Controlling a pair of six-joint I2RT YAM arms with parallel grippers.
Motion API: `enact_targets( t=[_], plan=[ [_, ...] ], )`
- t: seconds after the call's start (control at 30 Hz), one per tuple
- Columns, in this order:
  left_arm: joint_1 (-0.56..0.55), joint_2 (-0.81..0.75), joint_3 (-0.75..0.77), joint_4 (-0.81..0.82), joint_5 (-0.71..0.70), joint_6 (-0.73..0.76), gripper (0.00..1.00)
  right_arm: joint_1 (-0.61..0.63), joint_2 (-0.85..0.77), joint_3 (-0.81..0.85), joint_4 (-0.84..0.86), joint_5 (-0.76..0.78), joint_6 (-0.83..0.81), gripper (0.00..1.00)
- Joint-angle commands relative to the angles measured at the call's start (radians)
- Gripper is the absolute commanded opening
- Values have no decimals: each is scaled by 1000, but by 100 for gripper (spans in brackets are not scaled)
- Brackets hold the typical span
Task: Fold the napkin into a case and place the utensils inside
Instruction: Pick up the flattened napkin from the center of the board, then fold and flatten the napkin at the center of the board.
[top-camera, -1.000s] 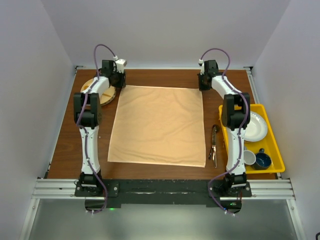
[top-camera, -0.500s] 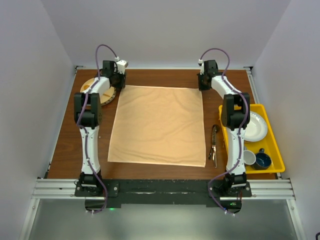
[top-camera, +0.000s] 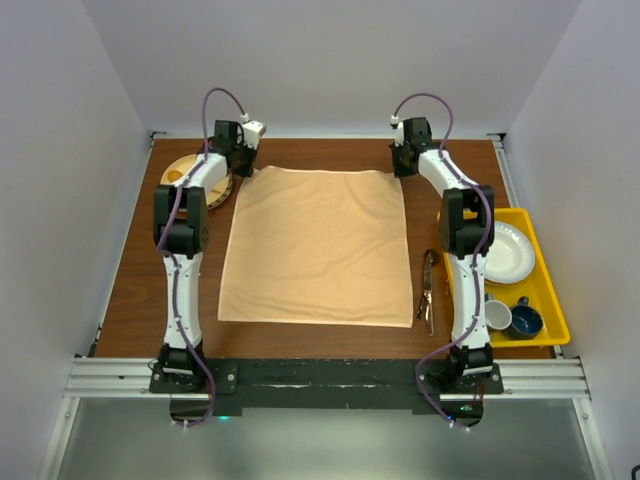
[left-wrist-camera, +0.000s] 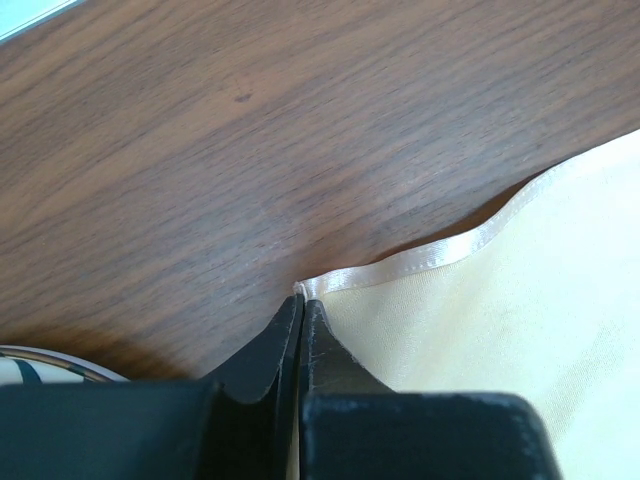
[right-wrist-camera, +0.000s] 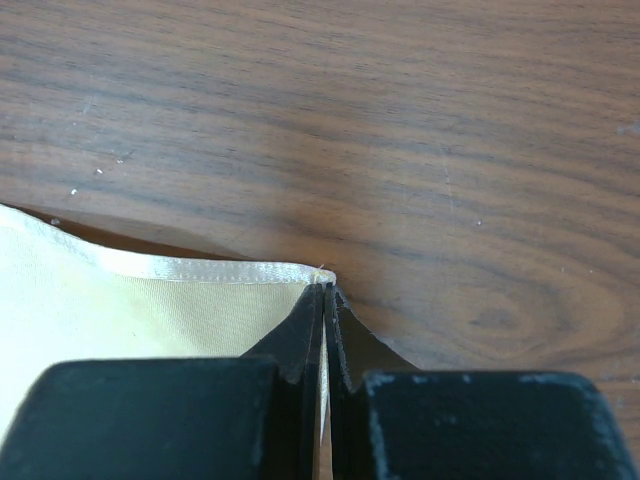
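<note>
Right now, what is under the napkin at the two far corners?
Both wrist views show only bare wooden table under the raised edge of the napkin, where the left gripper and right gripper are shut on its corners. Anything beneath the flat middle is covered.

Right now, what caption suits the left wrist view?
Left gripper shut on a hemmed corner of the napkin, over the wooden table.
</note>
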Motion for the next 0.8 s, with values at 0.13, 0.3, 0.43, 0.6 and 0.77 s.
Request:
enact_targets(
  t=[0.13, 0.3, 0.43, 0.6, 0.77],
  plan=[
    [20, -125, -23, 48, 97, -20, 0, 4, -66, 57, 16, -95, -82, 0],
    [23, -243, -138, 99, 166, 37, 0, 6, -181, -18, 7, -178, -107, 0],
    [31, -366, -249, 111, 197, 118, 0, 4, -283, -131, -1, -220, -127, 0],
    [42, -504, -367, 28, 282, 250, 0, 3, -407, -232, -55, -282, -159, 0],
    [63, -641, -537, -120, 370, 386, 0, 4, -589, -455, -115, -339, -243, 0]
  ],
)
